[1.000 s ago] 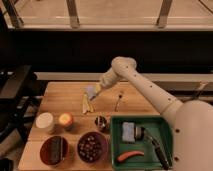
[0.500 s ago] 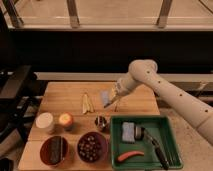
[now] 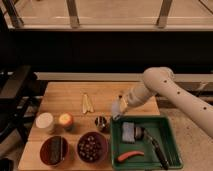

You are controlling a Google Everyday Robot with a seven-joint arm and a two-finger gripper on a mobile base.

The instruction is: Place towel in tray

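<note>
My gripper (image 3: 120, 106) hangs at the end of the white arm (image 3: 165, 90) that reaches in from the right. It is just above the far left corner of the green tray (image 3: 170, 135). It is shut on a small pale towel (image 3: 116, 110), which dangles below the fingers over the tray's left rim. Inside the tray lie a folded grey-blue cloth (image 3: 129, 131), a black-handled tool (image 3: 156, 149) and a red-orange carrot-like piece (image 3: 131, 156).
On the wooden table (image 3: 65, 95) lie pale yellow strips (image 3: 87, 102), a small metal cup (image 3: 101, 123), a white jar (image 3: 45, 122), an orange fruit (image 3: 65, 119) and two dark red bowls (image 3: 54, 149) (image 3: 92, 146). A black chair (image 3: 12, 95) stands at the left.
The arm has swung from the yellow strips at the table's middle to the right and nearer, carrying the towel to the tray's far left corner.
</note>
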